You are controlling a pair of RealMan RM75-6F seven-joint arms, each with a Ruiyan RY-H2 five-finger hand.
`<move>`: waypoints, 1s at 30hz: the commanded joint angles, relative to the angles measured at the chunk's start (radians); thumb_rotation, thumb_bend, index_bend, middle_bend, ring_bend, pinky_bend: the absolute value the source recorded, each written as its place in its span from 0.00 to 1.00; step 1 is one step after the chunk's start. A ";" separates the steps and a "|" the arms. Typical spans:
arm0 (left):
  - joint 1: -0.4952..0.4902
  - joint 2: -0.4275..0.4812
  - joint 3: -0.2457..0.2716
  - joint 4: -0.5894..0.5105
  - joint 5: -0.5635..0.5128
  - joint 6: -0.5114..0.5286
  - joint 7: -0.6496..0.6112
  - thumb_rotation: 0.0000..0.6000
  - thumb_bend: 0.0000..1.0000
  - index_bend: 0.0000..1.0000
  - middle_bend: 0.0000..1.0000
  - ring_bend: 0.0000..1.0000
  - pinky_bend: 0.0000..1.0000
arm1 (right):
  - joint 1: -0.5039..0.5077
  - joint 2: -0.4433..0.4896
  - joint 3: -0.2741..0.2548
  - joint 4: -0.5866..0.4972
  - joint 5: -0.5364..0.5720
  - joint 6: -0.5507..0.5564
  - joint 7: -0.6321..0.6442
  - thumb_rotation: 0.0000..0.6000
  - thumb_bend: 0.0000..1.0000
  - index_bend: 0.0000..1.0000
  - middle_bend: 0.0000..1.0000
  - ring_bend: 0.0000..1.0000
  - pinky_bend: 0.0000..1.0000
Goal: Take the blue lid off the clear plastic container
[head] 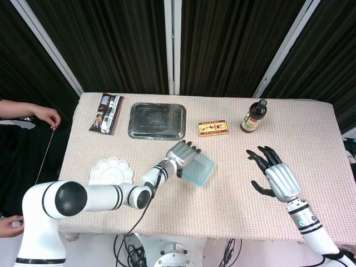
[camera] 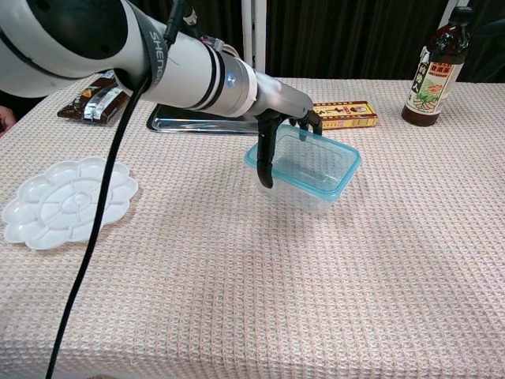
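Note:
The clear plastic container (head: 201, 171) (camera: 316, 175) with its blue lid (camera: 334, 180) sits near the table's middle. My left hand (head: 181, 154) (camera: 278, 118) reaches across the container's left end. Its thumb runs down the near left wall, and its fingers curl over the far rim, gripping that end. The lid is seated on the container. My right hand (head: 275, 176) hovers open above the cloth well to the right of the container, fingers spread, touching nothing. It does not show in the chest view.
A dark bottle (head: 254, 115) (camera: 435, 67) stands at the back right. Behind the container lies a yellow box (head: 213, 128) (camera: 345, 114). A metal tray (head: 157, 120), a snack packet (head: 107, 113) and a white palette (head: 110, 171) (camera: 67, 200) lie to the left. A person's hand (head: 47, 115) is at the left edge.

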 commanded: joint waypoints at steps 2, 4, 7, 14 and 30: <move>0.026 0.024 0.007 -0.074 -0.025 0.076 -0.016 1.00 0.00 0.28 0.33 0.22 0.35 | 0.034 -0.057 -0.041 0.019 -0.081 -0.052 0.058 1.00 0.24 0.03 0.29 0.02 0.12; 0.031 0.037 0.014 -0.113 -0.047 0.115 -0.007 1.00 0.00 0.28 0.33 0.22 0.38 | 0.051 -0.093 -0.051 0.035 -0.117 -0.068 0.062 1.00 0.23 0.06 0.31 0.06 0.17; 0.040 0.056 0.019 -0.175 -0.092 0.166 0.003 1.00 0.00 0.28 0.33 0.22 0.39 | 0.076 -0.165 -0.041 0.069 -0.140 -0.086 0.033 1.00 0.18 0.11 0.35 0.11 0.24; 0.054 0.069 0.009 -0.258 -0.178 0.259 0.036 1.00 0.00 0.27 0.32 0.22 0.39 | 0.121 -0.376 0.027 0.192 -0.126 -0.100 -0.115 1.00 0.07 0.32 0.50 0.31 0.48; 0.099 0.027 -0.053 -0.242 -0.224 0.307 0.114 1.00 0.00 0.25 0.32 0.22 0.40 | 0.188 -0.634 0.085 0.411 -0.119 -0.058 -0.249 1.00 0.03 0.54 0.69 0.55 0.80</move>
